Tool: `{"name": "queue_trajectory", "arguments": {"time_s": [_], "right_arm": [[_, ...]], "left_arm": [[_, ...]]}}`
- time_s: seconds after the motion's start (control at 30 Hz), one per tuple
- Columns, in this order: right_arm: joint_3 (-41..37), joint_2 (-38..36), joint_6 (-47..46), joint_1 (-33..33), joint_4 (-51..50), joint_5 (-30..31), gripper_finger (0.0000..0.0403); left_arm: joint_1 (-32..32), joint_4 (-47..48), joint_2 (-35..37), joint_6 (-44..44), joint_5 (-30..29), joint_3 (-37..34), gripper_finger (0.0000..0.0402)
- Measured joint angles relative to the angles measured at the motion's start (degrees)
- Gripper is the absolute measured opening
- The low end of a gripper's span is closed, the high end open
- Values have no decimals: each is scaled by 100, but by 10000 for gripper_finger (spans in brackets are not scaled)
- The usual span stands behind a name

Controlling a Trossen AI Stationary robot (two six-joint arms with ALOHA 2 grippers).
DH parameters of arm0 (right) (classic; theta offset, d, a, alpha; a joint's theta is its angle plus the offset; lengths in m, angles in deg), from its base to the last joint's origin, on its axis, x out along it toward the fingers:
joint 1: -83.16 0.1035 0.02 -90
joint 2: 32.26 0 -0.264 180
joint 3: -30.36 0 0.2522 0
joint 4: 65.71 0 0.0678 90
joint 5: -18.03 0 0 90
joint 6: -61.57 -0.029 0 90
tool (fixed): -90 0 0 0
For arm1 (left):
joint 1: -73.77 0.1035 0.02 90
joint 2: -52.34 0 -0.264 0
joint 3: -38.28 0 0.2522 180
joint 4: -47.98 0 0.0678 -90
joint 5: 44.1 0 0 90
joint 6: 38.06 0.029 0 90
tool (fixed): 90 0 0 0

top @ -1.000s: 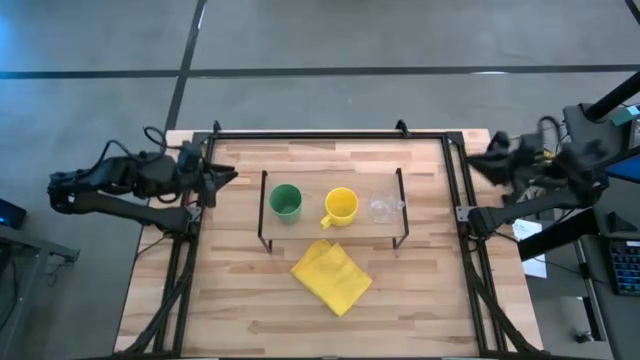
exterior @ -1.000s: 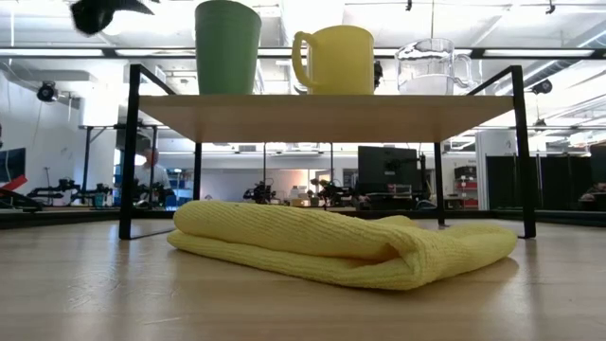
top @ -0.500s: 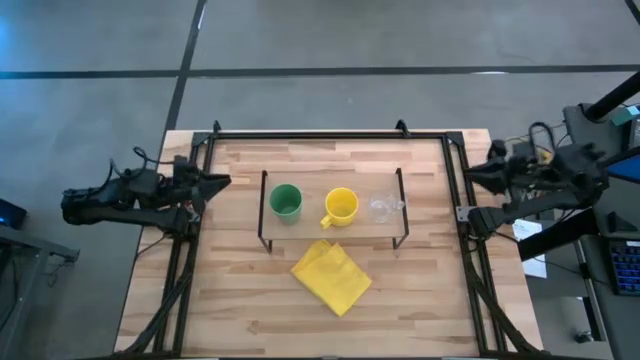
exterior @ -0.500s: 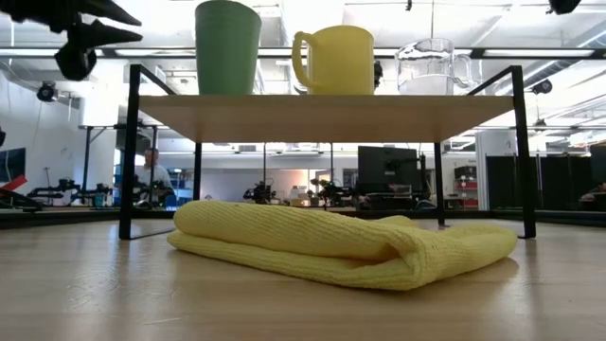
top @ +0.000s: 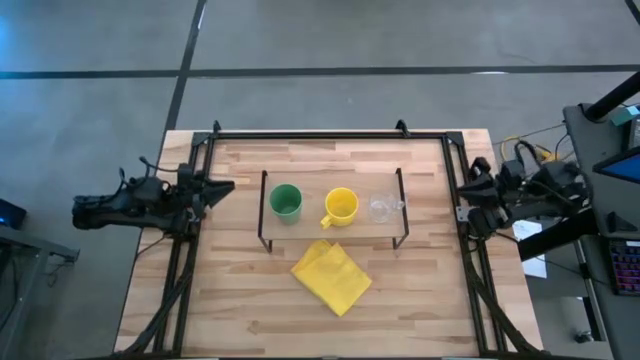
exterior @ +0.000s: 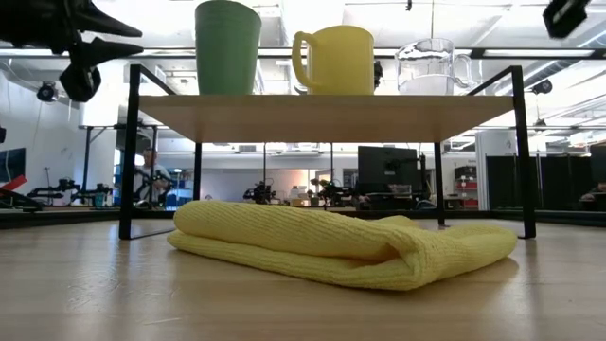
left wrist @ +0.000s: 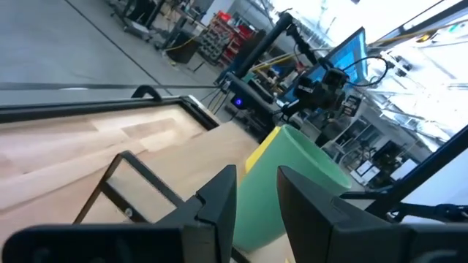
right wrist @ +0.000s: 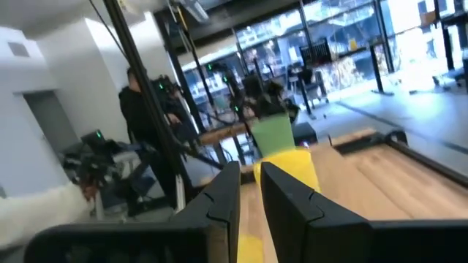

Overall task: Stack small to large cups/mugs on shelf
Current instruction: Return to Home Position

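Three vessels stand upright in a row on the low shelf with a light wood top and thin black wire legs. They are spaced apart, none touching.
- The green cup is at the end toward the left arm.
- The yellow mug with a handle is in the middle.
- The small clear glass cup is at the end toward the right arm.

The low view shows all three seated on the shelf top, well in from its edges. The row runs along the shelf's long axis, which points from one arm to the other.

A crumpled yellow cloth lies on the wooden table just in front of the shelf.

- **Left gripper:** It hangs over the table's left rail and points along the row at the green cup, well apart from it. Its fingers are parted a little and hold nothing.
- **Right gripper:** It sits at the right rail facing back down the same line, with the glass cup nearest. Its fingers are narrowly parted and empty.

We judge the stacking not yet done. What remains is to stack the cups, small into large, and each arm's way home leads outward along that axis, away from the cups. The arms need to reach in over the shelf, so we see some risk to the row.
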Motion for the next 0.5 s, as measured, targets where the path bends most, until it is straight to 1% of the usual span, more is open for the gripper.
{"name": "queue_trajectory", "arguments": {"time_s": [0.13, 0.2, 0.37, 0.5], "right_arm": [[-378, -13, 4, 0, -141, 8, 52], [-529, -6, 9, 0, 54, 7, 52], [-811, -26, -64, 0, 53, -15, 52], [-1050, -26, 71, 0, 535, -81, 52]], "left_arm": [[0, 1, 43, 6, 2, -66, 86], [0, -8, 72, 8, 4, -124, 86], [2, -185, 245, 9, -21, -474, 86], [0, -928, 478, 152, 65, -916, 86]]}}
